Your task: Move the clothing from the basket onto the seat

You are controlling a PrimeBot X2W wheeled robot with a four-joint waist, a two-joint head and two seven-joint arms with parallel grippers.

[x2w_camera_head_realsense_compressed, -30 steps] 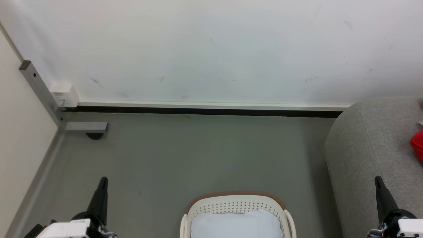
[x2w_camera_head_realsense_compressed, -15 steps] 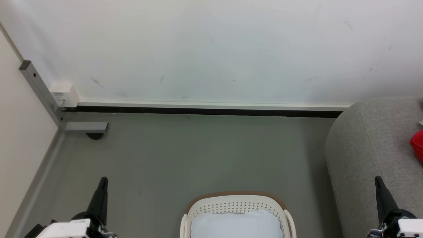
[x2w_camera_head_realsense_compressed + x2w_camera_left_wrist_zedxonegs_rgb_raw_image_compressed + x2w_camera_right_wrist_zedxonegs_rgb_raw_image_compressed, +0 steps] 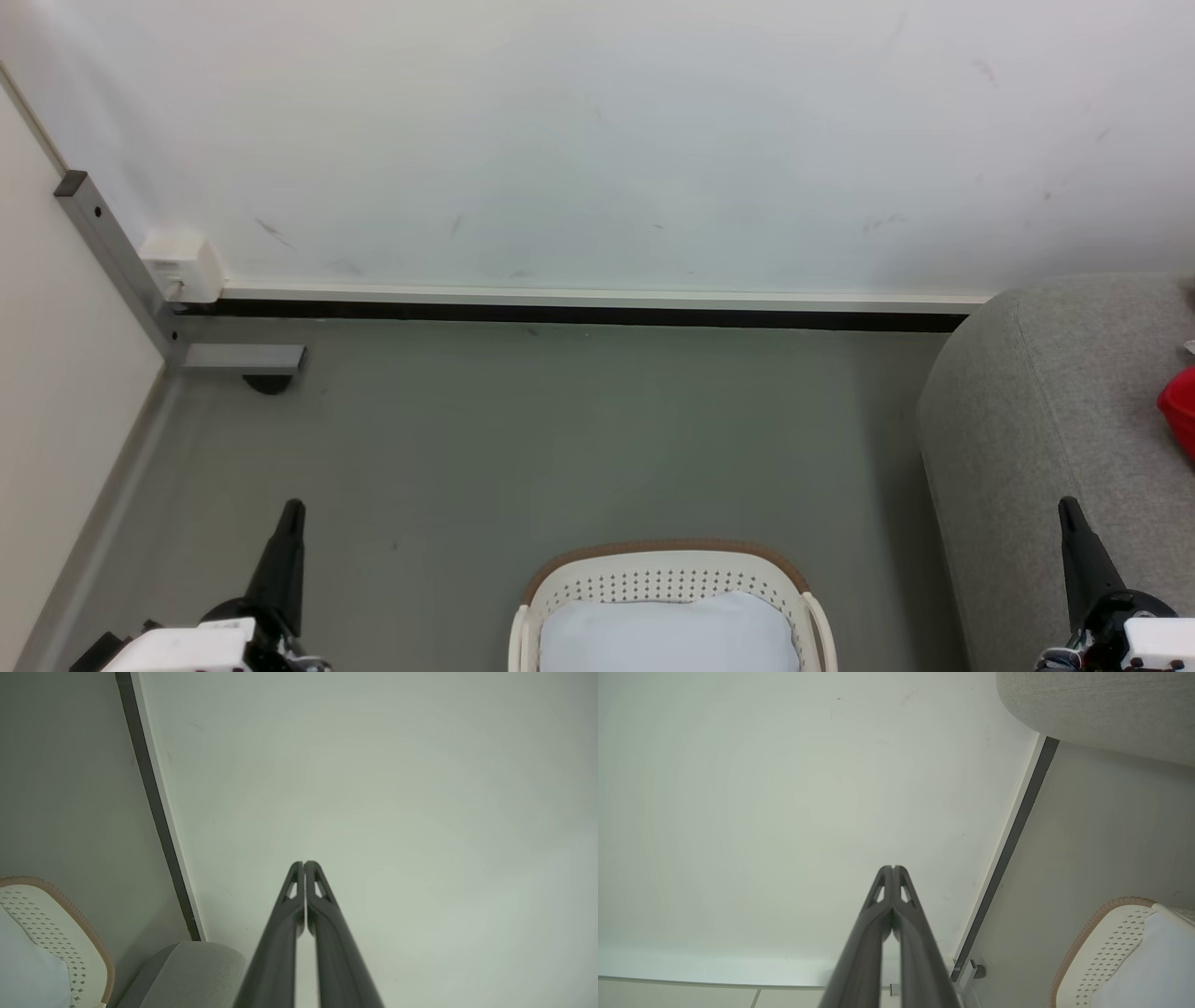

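- Head view: the basket (image 3: 667, 547) sits on the floor (image 3: 560, 439) at six o'clock, cut off by the bottom edge. What shows inside it is a pale cloth (image 3: 667, 635) and no red fabric.
- A smooth red thing (image 3: 1180, 411) shows as a small patch at three o'clock. It lies on the grey sofa (image 3: 1046, 420) and is cropped by the frame, so I cannot tell its long axis.
- The left hand (image 3: 291, 513) is at seven o'clock and the right hand (image 3: 1070, 511) at five o'clock. Both point toward twelve, are pinched fully closed and hold nothing.
- From the right hand the red patch lies between one and two o'clock, near, with the sofa just beside that hand. The left hand is well apart from it, across the basket, so the right arm is the nearer one.
- Judged from this, the clothing is still in the basket and its lift looks pending.
- Left wrist view: the left hand (image 3: 304, 864) has its fingers pressed together and empty, aimed at the wall (image 3: 373, 788). The basket (image 3: 37, 914) with the pale cloth (image 3: 23, 970) is at eight o'clock, and a corner of the sofa (image 3: 196, 970) at seven.
- Right wrist view: the right hand (image 3: 893, 869) is closed tight on nothing. The sofa (image 3: 1101, 709) is at one o'clock, and the basket (image 3: 1106, 938) at four holds the pale cloth (image 3: 1157, 970).
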